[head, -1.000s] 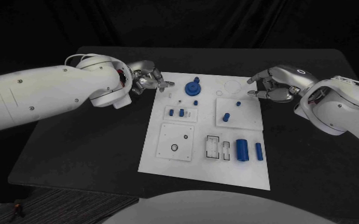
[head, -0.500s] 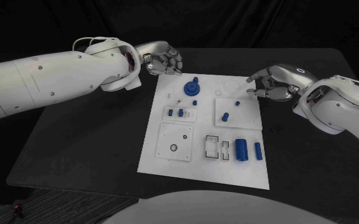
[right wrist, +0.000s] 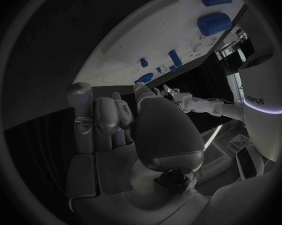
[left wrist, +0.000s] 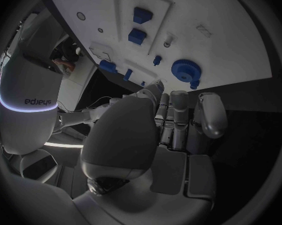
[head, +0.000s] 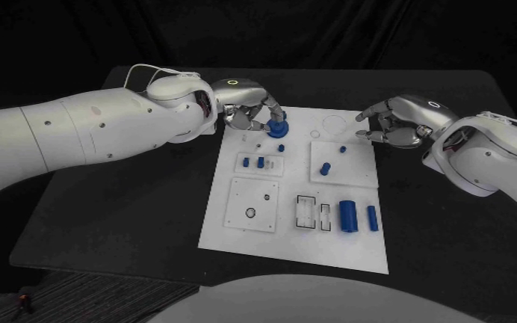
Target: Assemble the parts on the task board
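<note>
The white task board (head: 312,252) lies in the middle of the black table. A blue gear (head: 279,125) stands near its far left corner. My left hand (head: 250,108) hangs over that corner, its fingers reaching down at the gear; in the left wrist view the gear (left wrist: 186,71) lies just beyond the fingertips (left wrist: 172,99), which hold nothing. My right hand (head: 394,122) hovers at the board's far right edge, fingers loosely curved and holding nothing. Two blue cylinders (head: 348,215) lie at the near right, and small blue blocks (head: 253,162) and pegs (head: 326,167) stand mid-board.
The left forearm (head: 97,132) slants across the table's left side. A square plate with a small ring (head: 252,212) and slotted recesses (head: 307,212) occupy the board's near half. Black table surface surrounds the board.
My left hand has swung from the board's left edge, up past its far corner, and come down over the blue gear. The right hand has stayed put.
</note>
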You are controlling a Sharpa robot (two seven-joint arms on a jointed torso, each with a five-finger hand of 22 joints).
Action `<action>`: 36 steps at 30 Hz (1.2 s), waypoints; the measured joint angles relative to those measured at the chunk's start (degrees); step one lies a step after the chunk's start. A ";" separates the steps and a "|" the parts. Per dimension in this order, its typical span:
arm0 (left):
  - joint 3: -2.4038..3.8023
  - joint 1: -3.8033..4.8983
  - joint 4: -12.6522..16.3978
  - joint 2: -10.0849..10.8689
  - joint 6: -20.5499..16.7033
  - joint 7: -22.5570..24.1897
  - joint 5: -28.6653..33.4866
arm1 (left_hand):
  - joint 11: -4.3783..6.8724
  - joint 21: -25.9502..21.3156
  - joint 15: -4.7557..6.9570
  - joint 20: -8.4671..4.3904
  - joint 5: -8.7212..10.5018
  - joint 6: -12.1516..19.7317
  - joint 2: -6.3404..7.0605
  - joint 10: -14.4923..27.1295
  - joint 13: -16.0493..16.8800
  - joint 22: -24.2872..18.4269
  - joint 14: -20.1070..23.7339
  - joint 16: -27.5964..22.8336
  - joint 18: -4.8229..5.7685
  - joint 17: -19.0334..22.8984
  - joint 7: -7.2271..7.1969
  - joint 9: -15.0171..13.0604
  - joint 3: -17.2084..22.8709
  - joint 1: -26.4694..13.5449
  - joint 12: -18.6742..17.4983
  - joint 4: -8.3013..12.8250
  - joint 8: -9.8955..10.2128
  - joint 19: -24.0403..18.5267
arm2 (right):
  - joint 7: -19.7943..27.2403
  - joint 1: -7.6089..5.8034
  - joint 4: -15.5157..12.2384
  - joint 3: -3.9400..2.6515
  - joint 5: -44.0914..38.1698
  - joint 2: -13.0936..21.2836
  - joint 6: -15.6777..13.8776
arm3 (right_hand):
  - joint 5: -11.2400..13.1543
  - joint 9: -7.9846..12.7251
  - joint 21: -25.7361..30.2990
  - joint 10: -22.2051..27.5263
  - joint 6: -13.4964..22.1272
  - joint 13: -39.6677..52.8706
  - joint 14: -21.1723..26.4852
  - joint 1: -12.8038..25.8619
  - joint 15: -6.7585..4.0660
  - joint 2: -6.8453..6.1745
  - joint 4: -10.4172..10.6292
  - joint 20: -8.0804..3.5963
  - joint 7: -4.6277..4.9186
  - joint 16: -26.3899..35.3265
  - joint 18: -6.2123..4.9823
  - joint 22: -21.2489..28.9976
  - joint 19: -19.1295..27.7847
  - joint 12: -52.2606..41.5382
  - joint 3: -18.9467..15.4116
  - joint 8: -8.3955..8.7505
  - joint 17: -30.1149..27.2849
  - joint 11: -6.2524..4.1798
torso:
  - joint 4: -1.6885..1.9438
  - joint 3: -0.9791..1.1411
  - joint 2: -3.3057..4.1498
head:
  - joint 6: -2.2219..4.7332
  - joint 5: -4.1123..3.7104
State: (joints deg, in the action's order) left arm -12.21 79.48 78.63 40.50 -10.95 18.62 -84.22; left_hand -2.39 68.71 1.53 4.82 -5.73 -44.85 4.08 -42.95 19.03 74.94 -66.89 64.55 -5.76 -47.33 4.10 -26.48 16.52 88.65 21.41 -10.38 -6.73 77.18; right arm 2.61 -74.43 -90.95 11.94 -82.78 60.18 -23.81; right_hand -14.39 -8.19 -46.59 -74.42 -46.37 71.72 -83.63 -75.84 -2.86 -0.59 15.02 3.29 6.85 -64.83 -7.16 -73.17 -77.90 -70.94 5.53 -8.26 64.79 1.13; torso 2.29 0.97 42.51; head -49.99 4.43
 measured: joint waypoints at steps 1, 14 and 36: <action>-0.01 -0.22 -0.17 -0.22 -0.10 0.35 -0.74 | -0.08 0.24 -0.01 0.05 0.00 0.00 0.06 -0.26 -0.83 0.00 -0.41 0.00 0.00 0.11 0.00 0.76 0.14 -0.06 -0.64 0.05 0.53 0.32 | 0.02 0.01 0.00 0.00 0.02 0.01 0.00 | 0.00 0.00 0.00 0.00 0.00 0.00 0.00 0.00 0.00 0.00 0.00 0.00 0.00 0.00 0.00 0.02 0.00 0.00 0.00 0.00 0.00 0.00 | 0.00 -0.03 0.00 | 0.00 0.00; 0.00 -1.90 -2.29 -2.83 -0.97 3.24 -5.42 | -0.74 0.15 -0.01 -0.12 0.00 -1.99 1.04 -3.58 -5.09 -0.01 -1.01 -0.13 0.00 1.91 -0.71 4.97 0.43 -1.05 -3.06 0.34 2.25 0.69 | 0.22 0.18 0.05 0.00 0.18 0.03 0.01 | 0.00 0.00 0.46 0.00 0.00 -0.26 0.00 0.00 0.00 0.00 0.00 0.00 0.00 0.11 0.00 0.19 0.00 0.21 0.00 0.00 -0.38 0.00 | -0.04 -0.04 -0.03 | 0.00 -0.40; 0.01 -3.38 -3.97 -4.77 -1.42 3.87 -7.67 | -1.18 0.76 -0.82 0.27 0.00 -2.87 1.16 -5.45 -5.66 -0.02 -2.03 1.57 0.98 0.03 -1.24 6.70 0.42 -1.82 -3.05 0.68 2.46 1.31 | 0.29 0.21 0.10 0.00 0.38 -0.01 0.05 | 0.01 -0.01 1.00 0.21 0.00 -0.45 0.00 0.00 0.00 0.00 0.00 0.00 0.00 0.28 0.00 0.37 0.00 0.44 0.00 0.00 -0.58 -0.21 | -0.07 0.12 0.04 | 0.00 -0.34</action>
State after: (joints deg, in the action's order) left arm -12.20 76.10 74.66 35.73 -12.37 22.49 -91.89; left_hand -3.57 69.47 0.70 5.10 -5.73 -47.72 5.24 -48.40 13.37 74.93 -68.92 66.12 -4.77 -47.29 2.86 -19.79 16.94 86.83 18.36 -9.71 -4.27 78.49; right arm 2.90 -74.22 -90.85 11.94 -82.40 60.17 -23.77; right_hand -14.38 -8.20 -45.59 -74.21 -46.37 71.27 -83.63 -75.84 -2.86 -0.59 15.02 3.29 6.86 -64.55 -7.16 -72.80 -77.90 -70.50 5.53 -8.26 64.21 0.92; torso 2.22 1.09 42.55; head -49.99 4.10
